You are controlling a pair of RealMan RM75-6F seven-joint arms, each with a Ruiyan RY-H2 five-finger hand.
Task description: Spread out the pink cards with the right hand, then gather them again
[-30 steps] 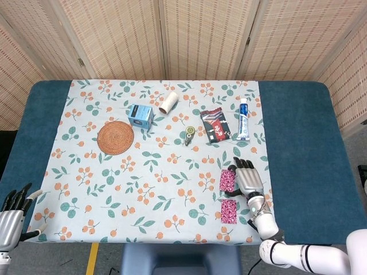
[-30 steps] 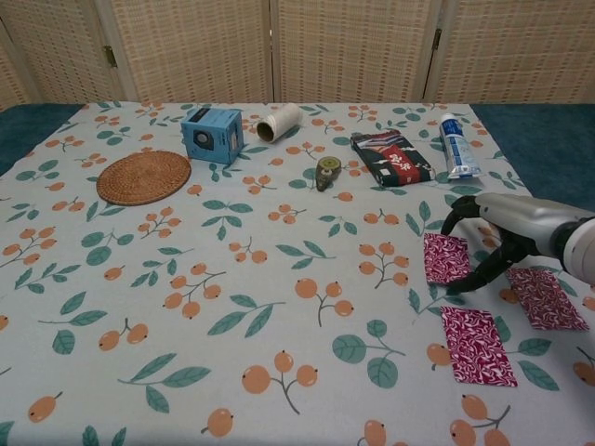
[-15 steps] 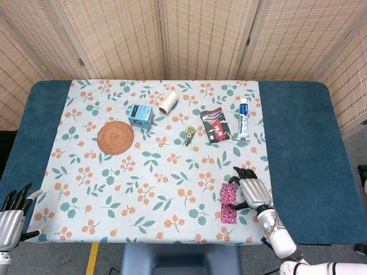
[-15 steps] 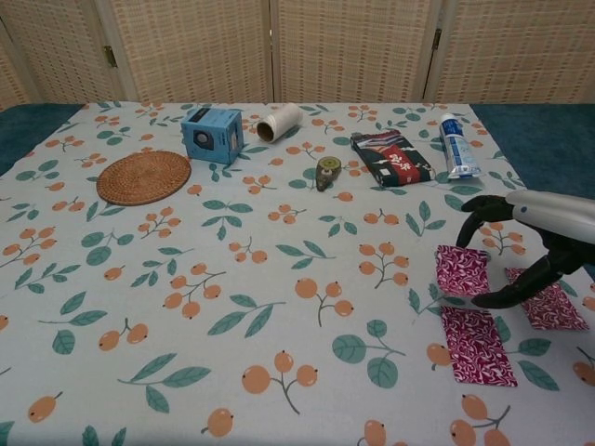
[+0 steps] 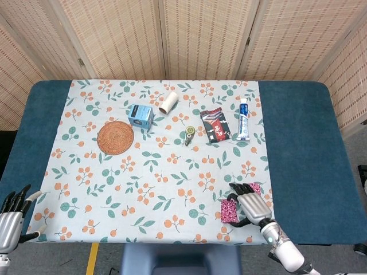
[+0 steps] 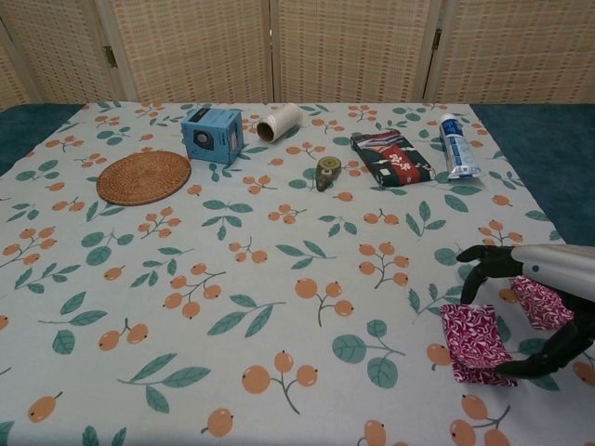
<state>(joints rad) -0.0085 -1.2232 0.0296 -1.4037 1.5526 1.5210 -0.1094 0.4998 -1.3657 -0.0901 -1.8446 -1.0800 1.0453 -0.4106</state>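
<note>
Pink cards (image 6: 474,342) stacked, long axis front-back, rt hand (image 6: 544,302) over

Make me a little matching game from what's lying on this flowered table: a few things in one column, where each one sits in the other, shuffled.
Things:
1. round woven rattan coaster
2. blue and white toothpaste tube
3. pink patterned cards
4. small blue cardboard box

Places:
A. under the right hand, near edge
B. far right, beside the dark snack packet
C. beside the cardboard roll
D. furthest left

Pairs: 1-D, 2-B, 3-A, 4-C
</note>
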